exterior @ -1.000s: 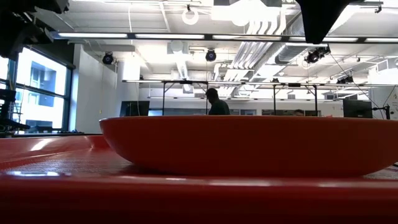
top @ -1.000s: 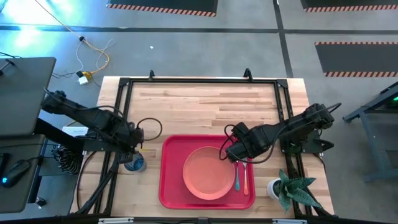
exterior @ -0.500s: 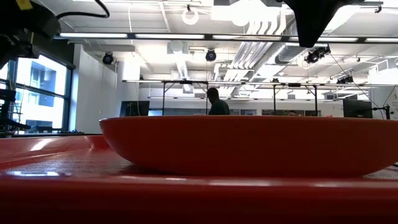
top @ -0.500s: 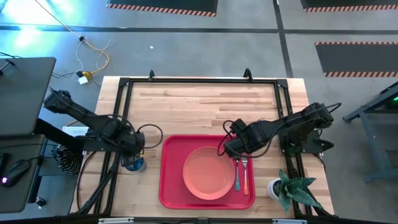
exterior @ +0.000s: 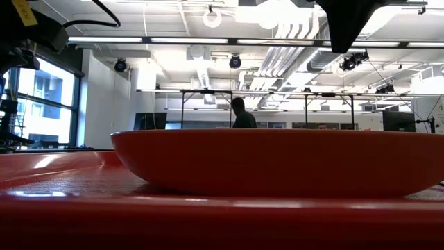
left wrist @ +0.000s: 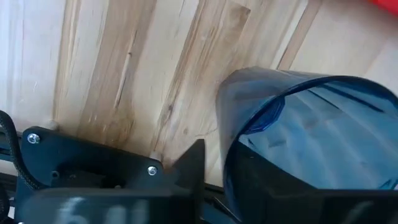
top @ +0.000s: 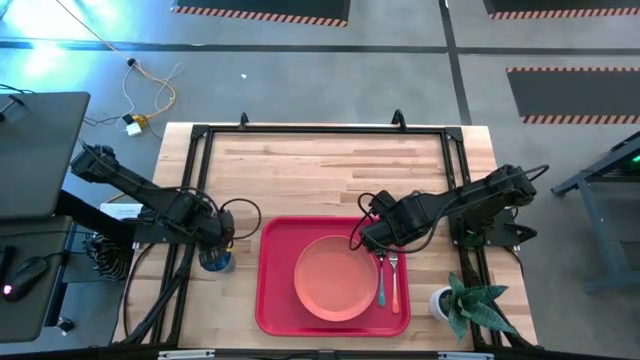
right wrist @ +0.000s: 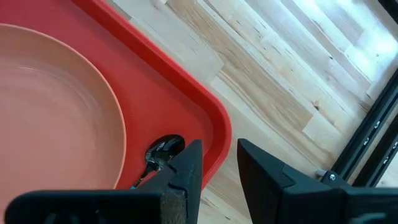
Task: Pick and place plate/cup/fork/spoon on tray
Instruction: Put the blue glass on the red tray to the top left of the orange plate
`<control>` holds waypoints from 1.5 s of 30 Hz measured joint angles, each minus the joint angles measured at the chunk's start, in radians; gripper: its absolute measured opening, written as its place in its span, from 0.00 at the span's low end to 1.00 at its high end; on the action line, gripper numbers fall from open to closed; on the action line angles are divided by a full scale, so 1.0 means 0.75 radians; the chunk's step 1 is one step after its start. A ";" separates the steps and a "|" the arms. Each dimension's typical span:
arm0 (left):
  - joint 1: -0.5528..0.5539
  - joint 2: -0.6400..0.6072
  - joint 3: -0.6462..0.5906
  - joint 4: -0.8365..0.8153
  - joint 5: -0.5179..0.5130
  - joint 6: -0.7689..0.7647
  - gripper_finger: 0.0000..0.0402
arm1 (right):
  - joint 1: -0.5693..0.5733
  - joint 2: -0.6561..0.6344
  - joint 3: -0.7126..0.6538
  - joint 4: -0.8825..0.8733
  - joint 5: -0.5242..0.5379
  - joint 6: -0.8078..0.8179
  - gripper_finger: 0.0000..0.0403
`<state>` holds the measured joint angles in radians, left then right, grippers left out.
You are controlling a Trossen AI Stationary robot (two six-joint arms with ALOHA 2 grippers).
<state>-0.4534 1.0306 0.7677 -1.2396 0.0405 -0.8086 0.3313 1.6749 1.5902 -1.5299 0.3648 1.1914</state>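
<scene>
The blue cup (top: pixel 216 263) stands on the wood to the left of the red tray (top: pixel 275 290). My left gripper (top: pixel 215 248) is right over the cup. One finger (left wrist: pixel 194 168) stands outside the cup's wall (left wrist: pixel 227 124); the other shows only as a dark shape through the cup. The salmon plate (top: pixel 333 278) lies in the tray, with the blue-handled spoon (top: pixel 380 285) and the orange-handled fork (top: pixel 395 285) beside it on the right. My right gripper (top: pixel 362 243) hovers over the tray's far right corner, narrowly open and empty. My left gripper comes at the cup's rim (left wrist: pixel 261 93) from above, with the wall between its fingers. A strip of wood shows between the outer finger and the wall. Whether the inner finger touches the cup, I cannot tell. The cup stands on the table.
A small potted plant (top: pixel 465 300) stands at the near right corner. Black frame rails (top: pixel 320 128) run around the table. The far half of the wooden top (top: pixel 330 170) is bare. A person (exterior: pixel 243 114) stands far off in the room.
My left gripper has moved down onto the blue cup, which has stayed in place. My right gripper has drawn back a little toward the tray's far edge, away from the fork and spoon.
</scene>
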 joint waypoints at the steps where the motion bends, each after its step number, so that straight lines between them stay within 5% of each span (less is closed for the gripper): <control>1: 0.000 0.000 0.000 0.002 -0.003 -0.004 0.11 | 0.000 0.000 0.000 0.000 0.000 -0.005 0.23; 4: 0.000 0.000 0.000 0.005 -0.004 -0.028 0.02 | 0.000 0.000 0.000 0.000 0.005 -0.020 0.23; 16: 0.002 0.000 0.103 0.037 -0.027 -0.232 0.01 | -0.006 0.000 0.000 0.000 0.027 -0.044 0.23; 27: 0.024 0.001 0.297 0.256 -0.343 -0.442 0.01 | -0.021 0.000 0.000 0.006 0.044 -0.044 0.23; 33: 0.087 0.006 0.303 0.416 -0.540 -0.394 0.01 | -0.033 0.000 0.000 0.016 0.051 -0.030 0.23; 45: 0.339 0.115 0.303 0.595 -0.310 -0.171 0.01 | -0.068 0.000 0.000 0.041 0.058 0.019 0.23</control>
<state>-0.1994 1.1170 0.9947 -0.7933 -0.1922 -0.9369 0.2799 1.6749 1.5902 -1.4989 0.4080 1.2058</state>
